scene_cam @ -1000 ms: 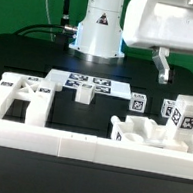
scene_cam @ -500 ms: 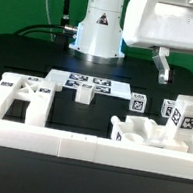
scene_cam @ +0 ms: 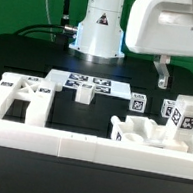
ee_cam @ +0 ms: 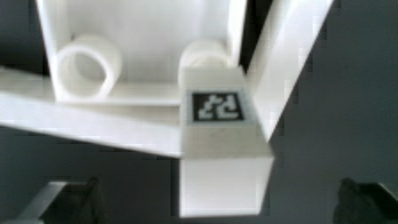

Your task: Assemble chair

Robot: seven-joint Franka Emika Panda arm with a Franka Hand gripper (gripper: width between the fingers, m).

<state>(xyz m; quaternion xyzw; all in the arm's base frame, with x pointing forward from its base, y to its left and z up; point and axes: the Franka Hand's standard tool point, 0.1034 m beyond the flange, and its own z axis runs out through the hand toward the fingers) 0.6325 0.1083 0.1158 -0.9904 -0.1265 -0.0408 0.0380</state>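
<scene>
Black tabletop [scene_cam: 20, 57] carries the chair's loose parts: X-braced chair back at the exterior view's left, tagged blocks [scene_cam: 187, 117] at its right. One long block [ee_cam: 222, 120] stands upright in the seat, below the fingers [ee_cam: 63, 200]; centre them, descend straight, close squarely.

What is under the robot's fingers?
A white tagged block, beside a ring-shaped part. The fingers are open, not touching it. The block hides whatever lies beneath it.

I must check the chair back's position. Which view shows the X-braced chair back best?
The exterior view: the X-braced chair back lies at that view's left, cross brace visible. The wrist view shows none of it, but a tagged white block beside a ring-shaped part.
</scene>
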